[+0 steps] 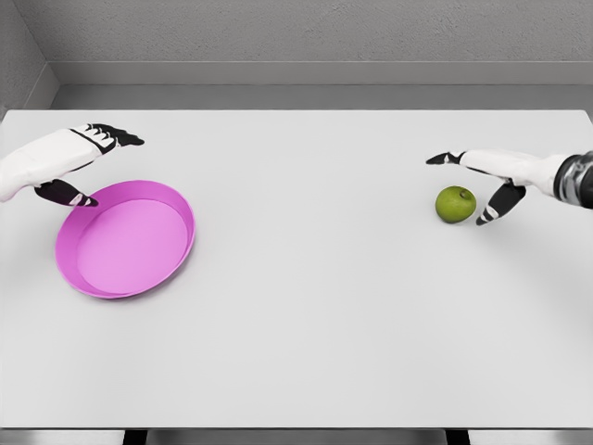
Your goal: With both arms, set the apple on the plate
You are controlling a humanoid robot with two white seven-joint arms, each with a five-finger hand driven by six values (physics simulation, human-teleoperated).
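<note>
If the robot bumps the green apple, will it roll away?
Probably yes. The apple looks round and sits on a flat, bare table with nothing beside it to stop it, so a nudge would likely send it rolling. It looks smooth, maybe a bit slippery. The right hand is open next to it, so a careful grip seems wise.

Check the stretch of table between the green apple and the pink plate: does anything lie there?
Nothing does. In the head view, only bare white table separates the apple from the plate.
</note>
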